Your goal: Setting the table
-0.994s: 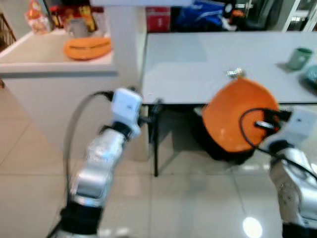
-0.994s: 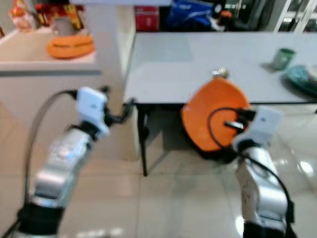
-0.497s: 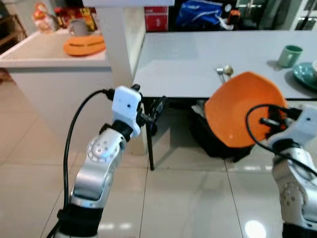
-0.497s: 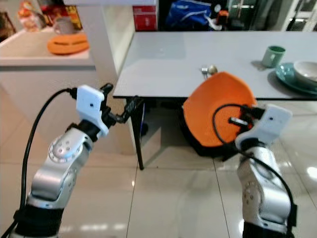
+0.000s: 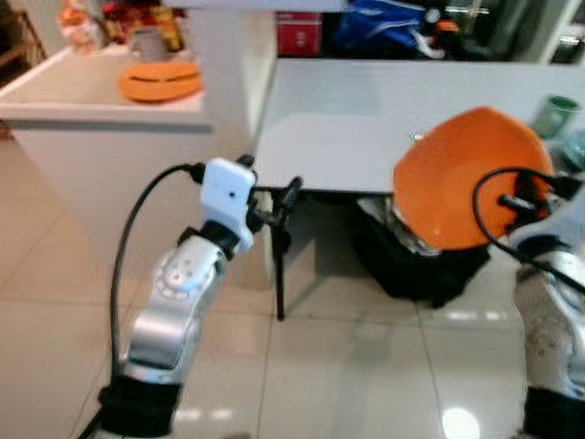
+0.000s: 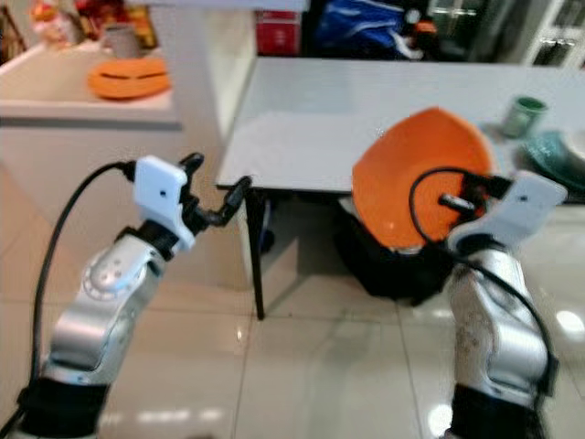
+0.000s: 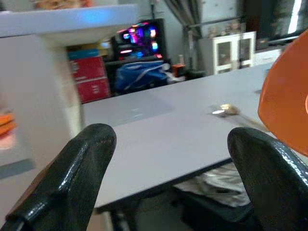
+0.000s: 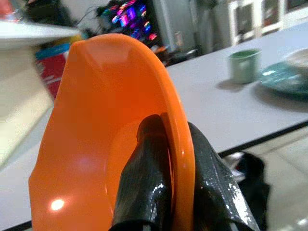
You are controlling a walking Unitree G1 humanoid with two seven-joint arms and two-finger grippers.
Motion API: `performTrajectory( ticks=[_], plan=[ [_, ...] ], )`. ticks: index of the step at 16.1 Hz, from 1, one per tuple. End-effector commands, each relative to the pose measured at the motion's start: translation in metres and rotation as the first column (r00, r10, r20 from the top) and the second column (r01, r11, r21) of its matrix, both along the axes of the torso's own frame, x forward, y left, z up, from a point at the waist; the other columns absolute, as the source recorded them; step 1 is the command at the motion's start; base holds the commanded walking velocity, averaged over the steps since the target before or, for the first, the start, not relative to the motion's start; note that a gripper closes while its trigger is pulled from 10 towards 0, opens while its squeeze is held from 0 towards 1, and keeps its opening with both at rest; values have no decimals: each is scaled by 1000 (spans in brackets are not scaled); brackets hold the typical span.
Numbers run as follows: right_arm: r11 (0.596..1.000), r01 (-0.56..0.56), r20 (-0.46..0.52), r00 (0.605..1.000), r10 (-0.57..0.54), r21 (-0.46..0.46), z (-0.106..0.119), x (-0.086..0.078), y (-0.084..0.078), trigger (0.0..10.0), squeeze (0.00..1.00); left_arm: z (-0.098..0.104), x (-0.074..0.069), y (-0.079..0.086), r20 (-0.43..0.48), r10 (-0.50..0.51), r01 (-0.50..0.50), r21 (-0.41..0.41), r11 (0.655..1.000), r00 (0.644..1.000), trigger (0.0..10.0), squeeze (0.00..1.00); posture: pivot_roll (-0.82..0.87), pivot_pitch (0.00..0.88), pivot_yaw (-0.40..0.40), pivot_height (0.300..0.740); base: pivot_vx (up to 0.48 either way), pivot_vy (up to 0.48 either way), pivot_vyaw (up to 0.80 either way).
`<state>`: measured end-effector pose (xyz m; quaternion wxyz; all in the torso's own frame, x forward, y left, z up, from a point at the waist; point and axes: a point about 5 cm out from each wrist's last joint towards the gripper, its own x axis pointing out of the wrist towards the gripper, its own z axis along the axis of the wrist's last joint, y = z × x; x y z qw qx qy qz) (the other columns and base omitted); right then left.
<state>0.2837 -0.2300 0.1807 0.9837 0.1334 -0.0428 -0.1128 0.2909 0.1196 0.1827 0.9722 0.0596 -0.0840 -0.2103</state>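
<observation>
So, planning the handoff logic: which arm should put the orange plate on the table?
Right. Its end effector already pinches the plate by the rim at the table edge; the left end effector is open.

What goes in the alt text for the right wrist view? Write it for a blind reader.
The right gripper pinches the rim of an orange plate, held on edge, between its two black fingers. Behind it, a grey table carries a green cup and a teal dish.
</observation>
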Motion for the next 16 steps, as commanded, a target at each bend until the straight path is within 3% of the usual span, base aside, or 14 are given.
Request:
performTrajectory(
  ticks=[1,6,10,13,16],
  plan=[
    [1000,11,31,999,-11,-7,8,-1,-6,10000,0,5,0,-6,12,-20,20,-13,1000,1000,10000,0,5,4,-1,740,390,0,-800],
    [1000,11,34,999,-11,2,9,3,-8,10000,0,5,1,-8,17,-34,34,-14,999,999,10000,0,3,0,2,740,398,0,-750],
    [1000,2,38,999,-2,13,10,3,-8,10000,0,7,4,-10,21,-41,42,-16,999,999,10000,0,-8,0,12,740,398,0,0],
    [993,-50,67,997,42,111,14,3,-3,10000,0,8,6,-11,24,-44,45,-14,999,999,10000,0,-4,0,14,740,396,0,0],
    [988,-86,75,994,77,131,14,6,4,10000,0,9,5,-8,26,-44,44,-6,999,999,10000,0,8,0,10,740,396,0,0]
  ],
)
